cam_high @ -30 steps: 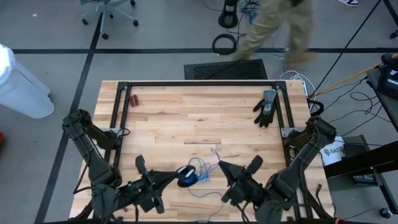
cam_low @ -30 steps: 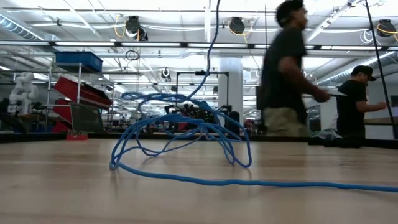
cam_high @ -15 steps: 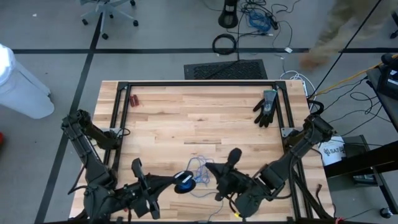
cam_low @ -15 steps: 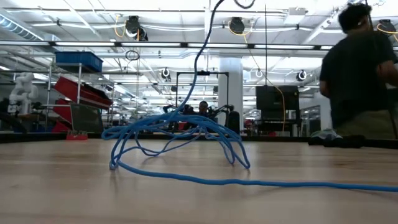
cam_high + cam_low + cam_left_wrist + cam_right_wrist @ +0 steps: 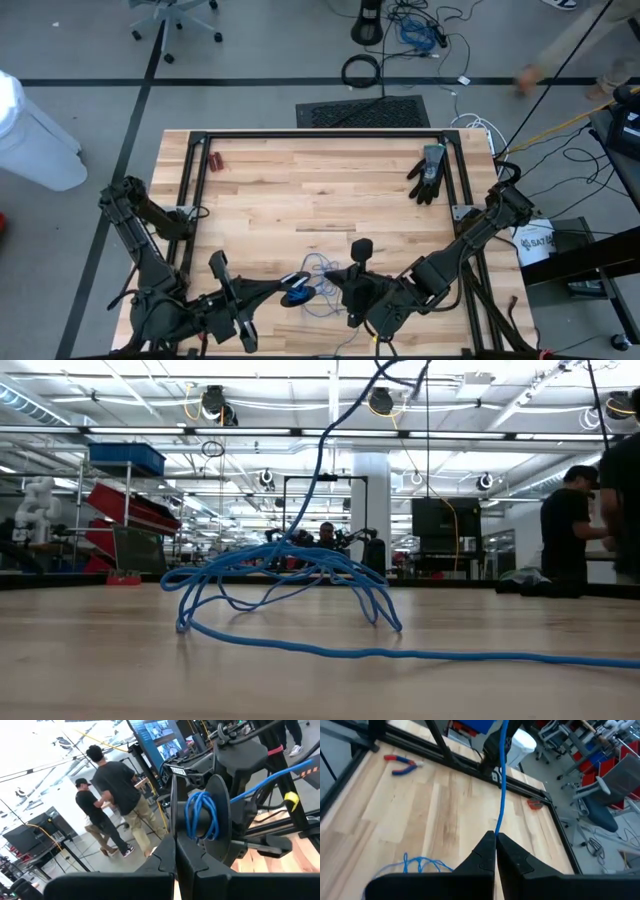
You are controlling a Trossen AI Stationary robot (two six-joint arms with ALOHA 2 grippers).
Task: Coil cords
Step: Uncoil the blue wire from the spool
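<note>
Both arms point(image 5: 150, 240) are dark, built of jointed blocky segments with thin black cables along them. Each gripper point(image 5: 175, 857) has two flat black fingers; a yellow tag point(image 5: 290, 798) sits by one wrist.

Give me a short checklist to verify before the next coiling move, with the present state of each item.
1. Right end effector shut on the blue cable: ok.
2. Left end effector shut: ok; whether it pinches the cable: cannot tell.
3. Cable wound on the dark spool: ok, several turns.
4. Loose cable tidy on the table: not ok, tangled heap.
5. Black glove and red-handled pliers apart from the cable: ok.
</note>
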